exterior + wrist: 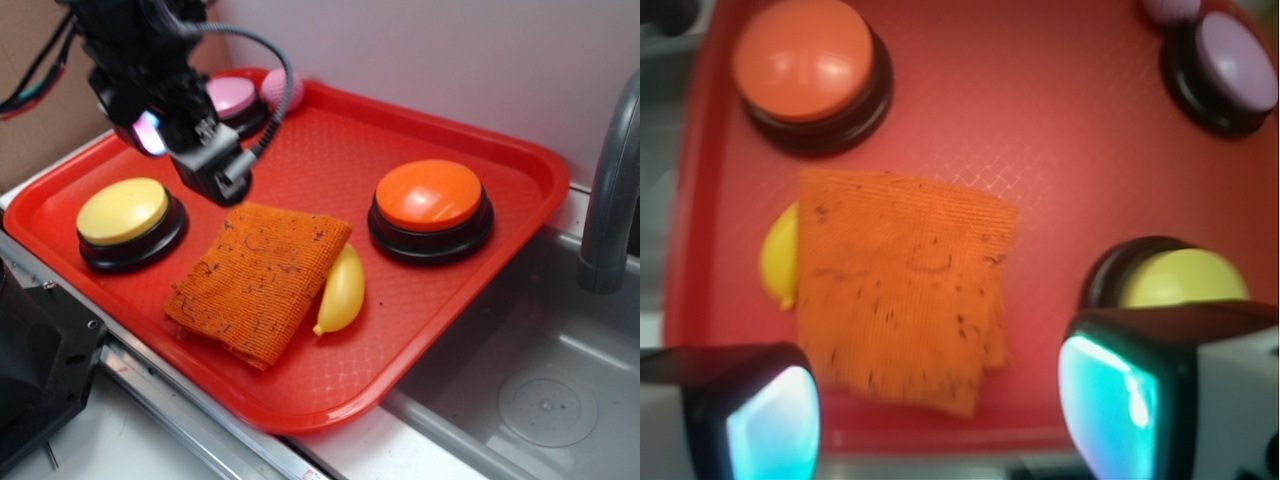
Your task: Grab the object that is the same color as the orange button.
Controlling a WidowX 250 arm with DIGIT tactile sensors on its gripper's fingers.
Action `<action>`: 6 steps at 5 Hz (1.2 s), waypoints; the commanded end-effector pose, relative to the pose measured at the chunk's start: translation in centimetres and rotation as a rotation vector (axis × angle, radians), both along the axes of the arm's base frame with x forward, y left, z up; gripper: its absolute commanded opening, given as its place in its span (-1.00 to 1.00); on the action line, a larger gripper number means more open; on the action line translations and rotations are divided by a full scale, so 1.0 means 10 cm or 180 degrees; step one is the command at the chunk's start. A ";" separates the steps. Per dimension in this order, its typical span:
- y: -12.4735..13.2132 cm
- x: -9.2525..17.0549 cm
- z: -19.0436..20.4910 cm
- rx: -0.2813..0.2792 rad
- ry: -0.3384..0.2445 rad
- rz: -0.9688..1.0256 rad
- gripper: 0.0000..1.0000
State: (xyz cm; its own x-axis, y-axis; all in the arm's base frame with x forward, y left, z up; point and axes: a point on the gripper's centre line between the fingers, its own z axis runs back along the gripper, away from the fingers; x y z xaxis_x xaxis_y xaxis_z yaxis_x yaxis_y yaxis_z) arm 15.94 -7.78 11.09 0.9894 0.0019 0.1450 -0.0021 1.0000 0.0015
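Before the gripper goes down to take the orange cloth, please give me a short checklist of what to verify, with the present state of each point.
1. Target matches the orange button: the orange cloth does. Ok.
2. Gripper open: fingers spread, nothing between. Ok.
3. Gripper above cloth: it hangs over the cloth's edge near the yellow button, not centred. Not ok.
4. Yellow banana clear of cloth: it touches, partly tucked under. Not ok.
5. Cloth lies flat on the red tray. Ok.
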 end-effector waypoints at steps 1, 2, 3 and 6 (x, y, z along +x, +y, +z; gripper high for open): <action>-0.04 0.07 -0.58 0.0027 0.0091 0.0031 1.00; -0.02 0.07 -0.74 0.0004 0.0088 0.0038 1.00; -0.01 0.06 -0.88 0.0006 0.0057 0.0098 1.00; 0.01 0.05 -0.97 0.0040 0.0100 0.0219 -1.00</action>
